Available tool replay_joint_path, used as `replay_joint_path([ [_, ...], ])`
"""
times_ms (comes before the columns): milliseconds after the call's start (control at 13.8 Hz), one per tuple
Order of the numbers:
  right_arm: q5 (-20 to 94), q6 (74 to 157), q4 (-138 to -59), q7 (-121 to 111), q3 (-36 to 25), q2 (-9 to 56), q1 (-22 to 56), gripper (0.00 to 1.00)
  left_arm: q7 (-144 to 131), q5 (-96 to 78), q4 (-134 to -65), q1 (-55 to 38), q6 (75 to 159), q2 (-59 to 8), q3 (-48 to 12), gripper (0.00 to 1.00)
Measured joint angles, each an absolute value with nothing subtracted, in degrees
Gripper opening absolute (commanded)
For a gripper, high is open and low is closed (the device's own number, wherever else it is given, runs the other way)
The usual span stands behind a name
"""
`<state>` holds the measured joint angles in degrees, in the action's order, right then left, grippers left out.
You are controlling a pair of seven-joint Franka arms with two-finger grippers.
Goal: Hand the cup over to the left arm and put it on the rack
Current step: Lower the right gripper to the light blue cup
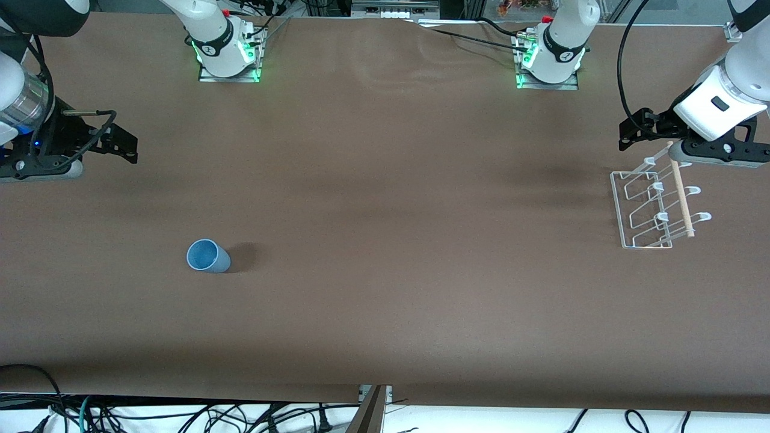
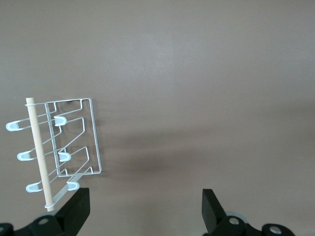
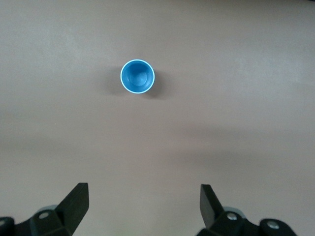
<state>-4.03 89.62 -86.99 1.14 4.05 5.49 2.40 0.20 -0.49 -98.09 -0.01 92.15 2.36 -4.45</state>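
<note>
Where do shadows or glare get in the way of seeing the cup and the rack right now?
Front view: the cup casts a short dark shadow toward the left arm's end; no glare. Right wrist view: cup sharp, with a faint shadow beside it. Left wrist view: the rack is crisp, with a soft dark patch on the table beside it.
</note>
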Motion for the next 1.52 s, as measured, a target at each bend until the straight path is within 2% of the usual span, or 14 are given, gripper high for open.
replay_joint_path([
  [725,-4.03,90.26,-86.95,1.14,3.91,7.52,2.22,1.0,0.2,-0.49,-98.09,-0.01,92.15,2.36,-4.45,1.0],
  [1523,-4.01,104.93,-87.41,1.14,3.6,25.24,-0.4,1.0,0.2,-0.49,-98.08,-0.01,92.15,2.36,-4.45,1.0],
])
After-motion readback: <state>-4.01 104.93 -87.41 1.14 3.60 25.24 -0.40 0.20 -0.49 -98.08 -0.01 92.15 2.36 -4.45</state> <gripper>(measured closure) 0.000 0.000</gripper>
